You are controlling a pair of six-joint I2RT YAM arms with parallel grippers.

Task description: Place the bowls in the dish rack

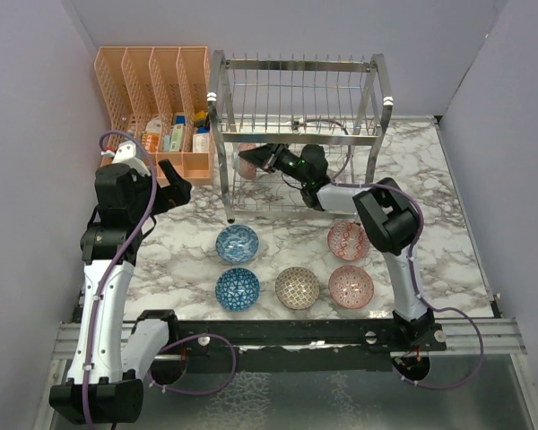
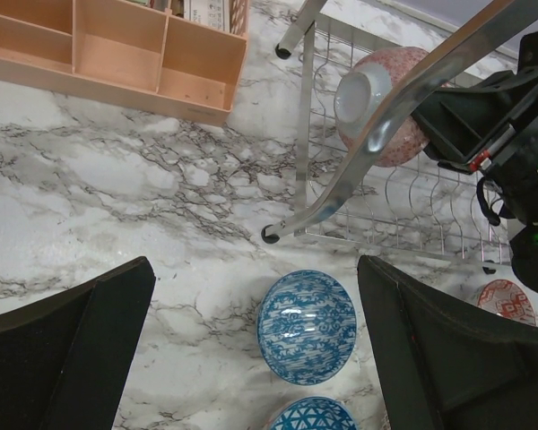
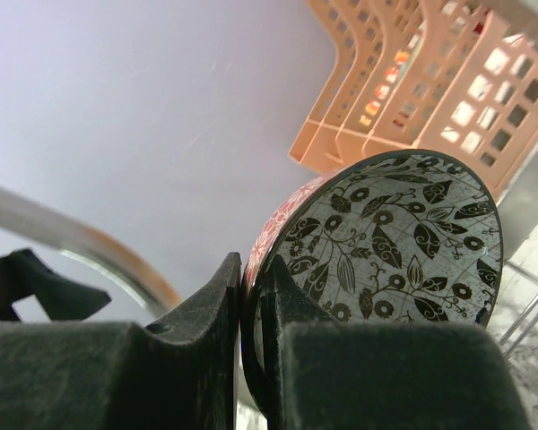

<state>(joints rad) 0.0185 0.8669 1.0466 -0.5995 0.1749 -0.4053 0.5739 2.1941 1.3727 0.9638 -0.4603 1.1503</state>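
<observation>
Right gripper (image 3: 249, 305) clamped on dark-and-white bowl (image 3: 390, 242) inside dish rack (image 1: 296, 64); left gripper (image 1: 174, 190) spread wide, empty

An orange mesh file organizer (image 1: 152, 85) stands at the far left of the marble-patterned table (image 1: 448, 224). Its taller rear compartments hold small colourful packets (image 1: 175, 136). Plain lilac walls (image 1: 36, 81) close in the left, far and right sides.

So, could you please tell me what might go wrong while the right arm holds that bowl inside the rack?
The right end effector pinches the bowl only by its thin rim, so it could slip and chip. The bowl is also tilted close to the metal frame of the rack, so a small misalignment might knock it against the wires rather than seat it.
</observation>
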